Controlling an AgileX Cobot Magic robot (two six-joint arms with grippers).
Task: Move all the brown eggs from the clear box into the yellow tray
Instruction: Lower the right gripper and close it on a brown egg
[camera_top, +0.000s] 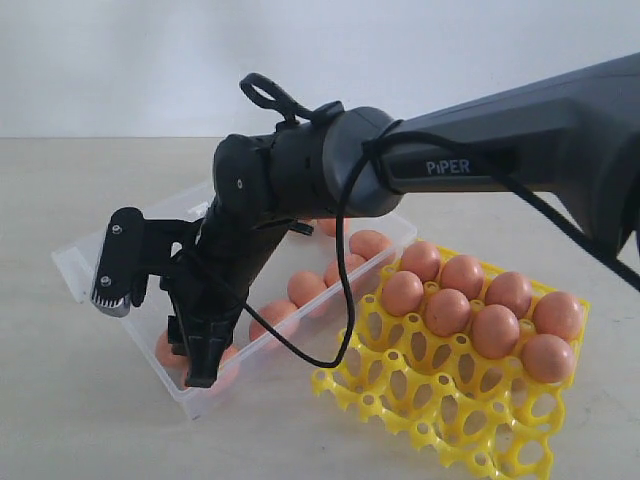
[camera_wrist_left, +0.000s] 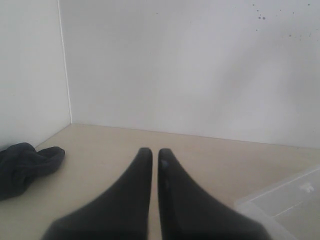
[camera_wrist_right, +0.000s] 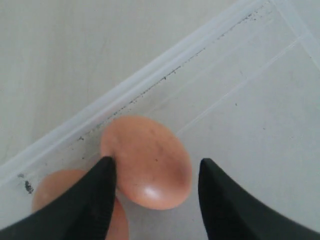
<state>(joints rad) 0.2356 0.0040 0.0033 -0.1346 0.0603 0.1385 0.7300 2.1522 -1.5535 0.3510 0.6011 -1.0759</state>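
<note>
setting: a robotics lab test station. indicators: a black robot arm (camera_top: 560, 130) marked "piper" reaches over a plain, pale beige worktop (camera_top: 60, 420). smooth white walls (camera_top: 150, 60) close off the worktop on two sides and meet at a corner seam (camera_wrist_left: 64, 60). a crumpled dark cloth (camera_wrist_left: 25, 167) lies on the worktop near that corner. all surfaces are plain and uniform in colour.

Table (camera_top: 60, 420): flat top, pale beige, matte finish, faint scuffing in places.
Wall (camera_top: 120, 60): plain white, meets the table's far edge in a straight line.
Side wall (camera_wrist_left: 30, 65): white, joins the back wall at a vertical corner seam in the left wrist view.
Specks (camera_wrist_left: 261, 17): a few small dark marks, high on the back wall.
Cloth (camera_wrist_left: 22, 165): dark grey-black, crumpled, lying on the table near that corner.
</note>
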